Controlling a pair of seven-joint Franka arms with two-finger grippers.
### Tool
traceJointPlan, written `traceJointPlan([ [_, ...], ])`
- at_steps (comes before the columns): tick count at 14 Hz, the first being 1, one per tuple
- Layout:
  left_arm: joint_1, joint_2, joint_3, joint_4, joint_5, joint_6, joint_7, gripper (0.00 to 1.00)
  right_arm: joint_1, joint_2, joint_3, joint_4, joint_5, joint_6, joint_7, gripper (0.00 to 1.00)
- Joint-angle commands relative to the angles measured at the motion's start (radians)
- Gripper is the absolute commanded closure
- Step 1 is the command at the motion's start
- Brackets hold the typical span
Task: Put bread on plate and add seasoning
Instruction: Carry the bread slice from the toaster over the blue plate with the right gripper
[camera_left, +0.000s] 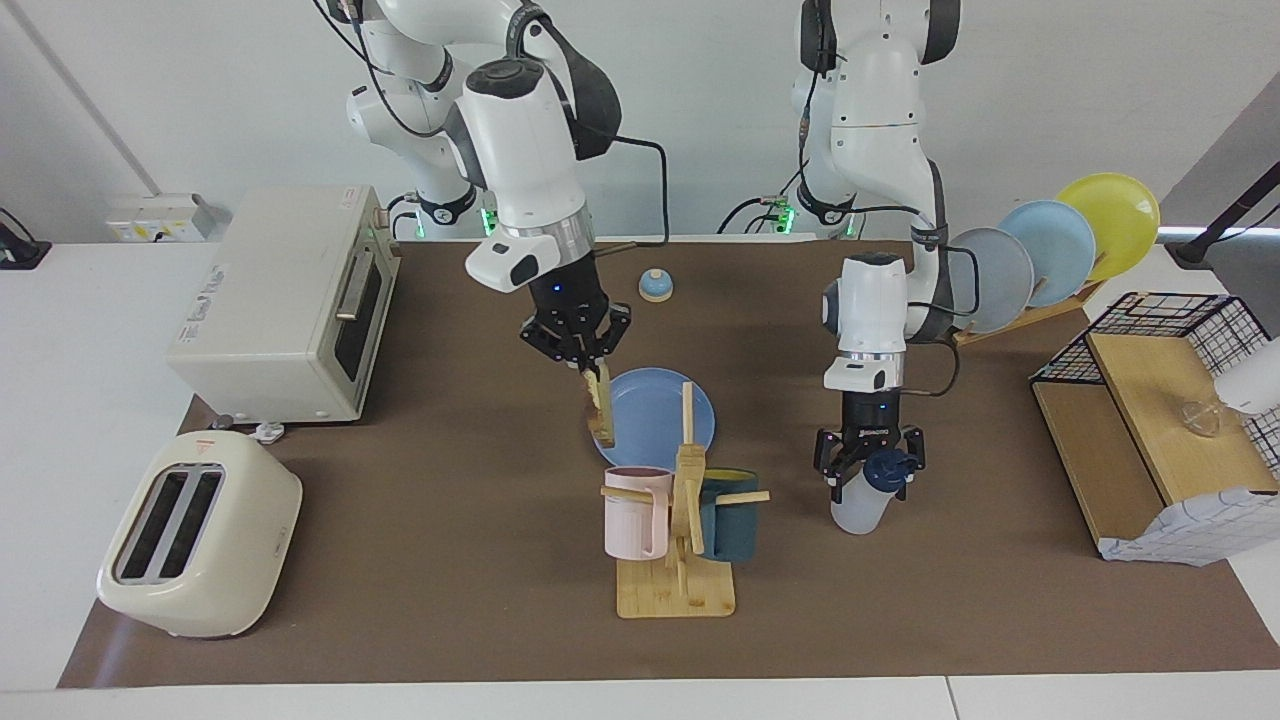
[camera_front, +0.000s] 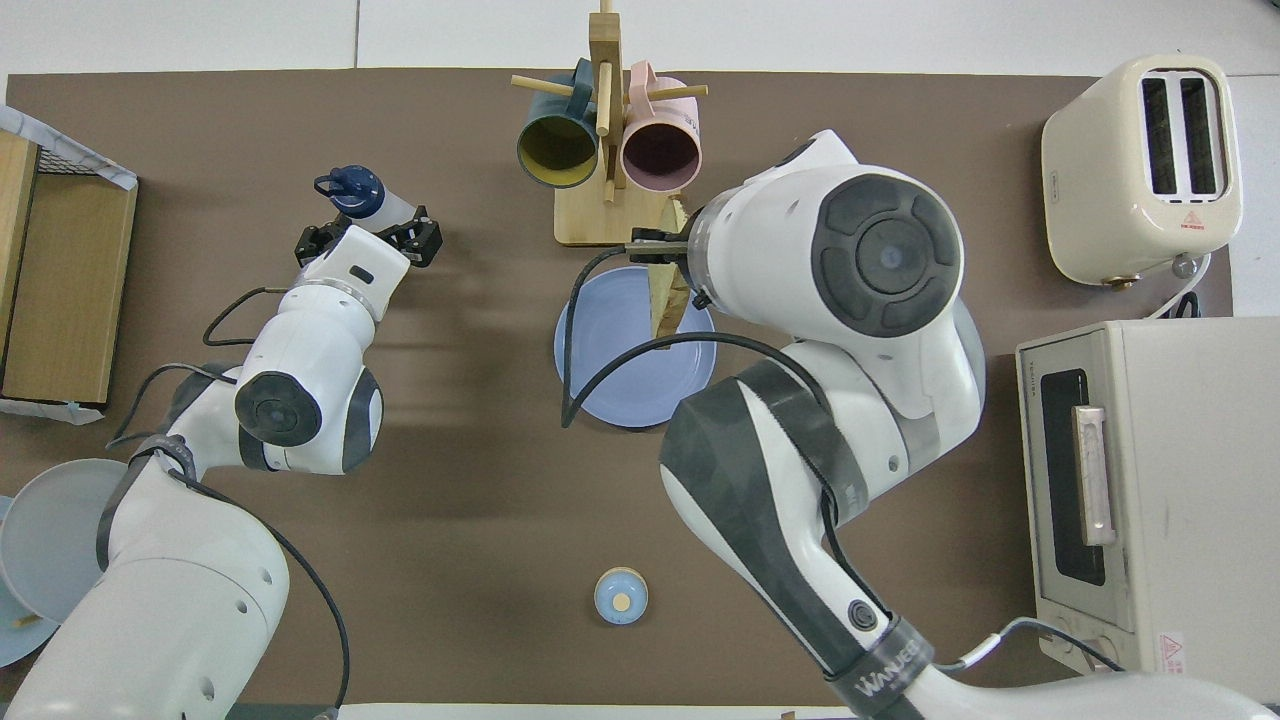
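Meanwhile, the right hand (camera_left: 588, 368) is clamping the bread (camera_left: 600, 412) over the plate (camera_left: 660, 425), while the left hand (camera_left: 868, 478) is standing apart around the seasoning (camera_left: 862, 500).
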Motion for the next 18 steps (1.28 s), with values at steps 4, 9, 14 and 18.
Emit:
traceJointPlan([
  [4,-0.023,0.062,0.02,0.033,-0.046,0.074,-0.007,0.0,0.019,-0.038,0.004,-0.202,0.046,0.19,0.018,1.0],
  [9,-0.021,0.072,0.019,0.05,-0.045,0.074,-0.009,0.0,0.106,0.089,0.012,-0.213,0.11,0.381,0.035,1.0],
  [14,-0.018,0.075,0.019,0.05,-0.045,0.075,-0.011,0.0,0.054,0.077,0.007,-0.211,0.095,0.294,-0.025,1.0],
  [18,-0.008,0.075,0.019,0.057,-0.04,0.075,-0.012,0.46,-0.007,0.031,0.005,-0.208,0.092,0.163,-0.095,1.0],
])
